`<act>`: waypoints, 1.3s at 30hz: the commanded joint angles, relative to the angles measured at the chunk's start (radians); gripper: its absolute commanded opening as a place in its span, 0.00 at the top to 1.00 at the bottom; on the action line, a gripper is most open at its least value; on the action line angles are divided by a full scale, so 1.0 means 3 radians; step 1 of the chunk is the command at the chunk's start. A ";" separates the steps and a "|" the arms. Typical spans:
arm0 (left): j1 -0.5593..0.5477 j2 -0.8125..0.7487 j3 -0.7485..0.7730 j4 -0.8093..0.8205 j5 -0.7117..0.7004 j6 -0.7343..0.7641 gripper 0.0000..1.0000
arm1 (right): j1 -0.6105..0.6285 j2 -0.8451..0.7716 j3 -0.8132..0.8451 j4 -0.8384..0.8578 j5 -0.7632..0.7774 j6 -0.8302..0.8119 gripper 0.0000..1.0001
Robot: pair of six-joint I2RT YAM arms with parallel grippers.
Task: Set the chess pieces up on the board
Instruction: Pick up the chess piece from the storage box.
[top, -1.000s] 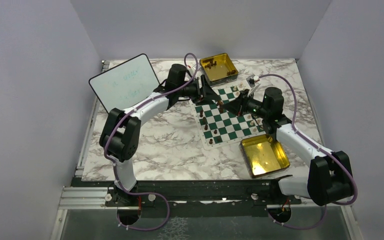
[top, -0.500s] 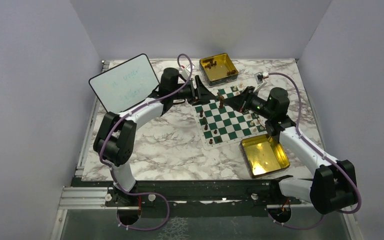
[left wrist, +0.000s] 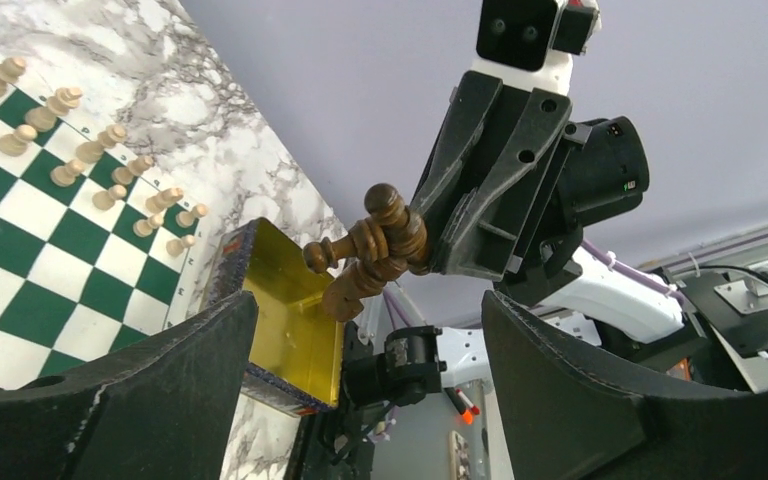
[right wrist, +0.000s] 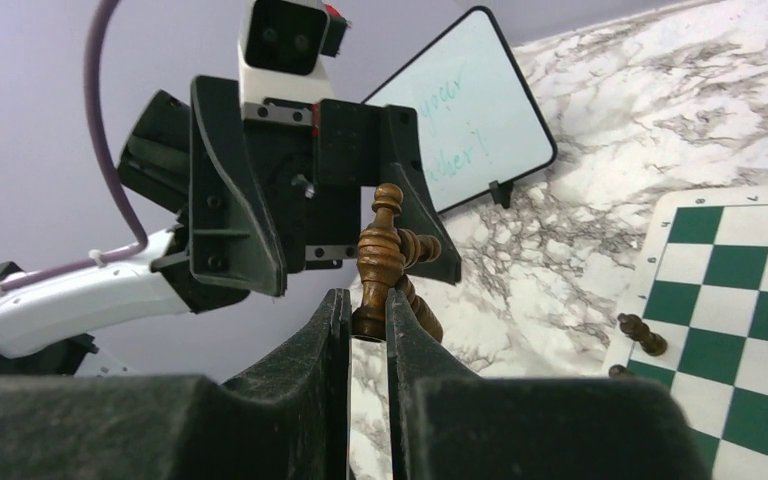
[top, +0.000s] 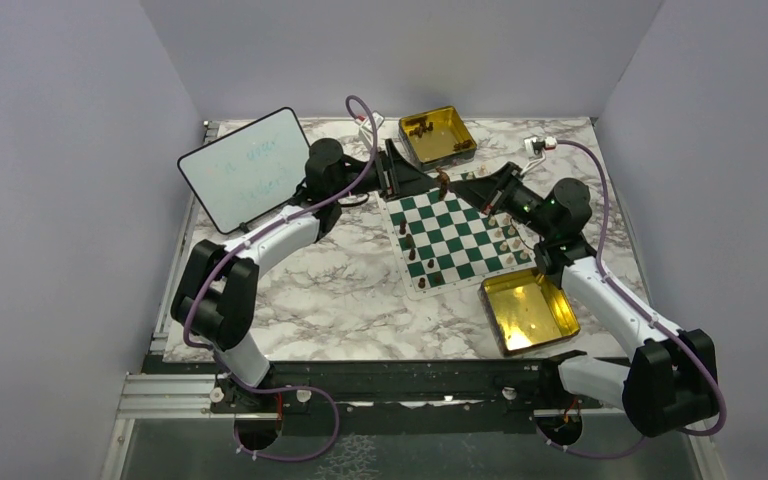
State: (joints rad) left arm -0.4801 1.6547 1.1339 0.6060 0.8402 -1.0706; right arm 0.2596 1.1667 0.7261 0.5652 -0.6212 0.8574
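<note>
top view: the green and white board (top: 455, 240) lies on the marble table (top: 310, 290), with chess pieces (top: 505, 240) standing on some squares. over its far edge the left gripper (top: 412, 178) and right gripper (top: 452, 186) point at each other, tips near. one gold tin (top: 438, 135) sits beyond the board, another gold tin (top: 528, 308) in front of it.

left wrist view: the left gripper's fingers (left wrist: 110, 400) stand wide apart, grasping nothing. beyond them the right gripper pinches a small cluster of dark brown pieces (left wrist: 370, 250) in the air.

right wrist view: the right gripper's fingers (right wrist: 300, 400) are clenched on that cluster, with the whiteboard (right wrist: 465, 110) behind.
</note>
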 commanded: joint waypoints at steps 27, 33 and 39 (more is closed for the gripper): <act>-0.0169 -0.0084 -0.0122 0.0823 -0.0032 -0.0236 0.20 | -0.0016 0.0002 -0.0165 0.0504 -0.0210 0.0399 0.99; -0.0169 -0.0090 -0.0239 0.0891 -0.0061 -0.0285 0.30 | -0.0016 -0.0013 -0.0178 0.0428 -0.0148 0.0365 0.99; -0.0159 -0.0071 -0.0334 0.1046 -0.0112 -0.0384 0.36 | -0.0017 0.0011 -0.0204 0.0406 -0.0108 0.0336 0.99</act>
State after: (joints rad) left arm -0.5259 1.6547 1.0485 0.8318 0.8360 -1.1606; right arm 0.2596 1.1667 0.6750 0.6788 -0.6636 0.9688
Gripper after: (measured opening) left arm 0.671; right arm 0.175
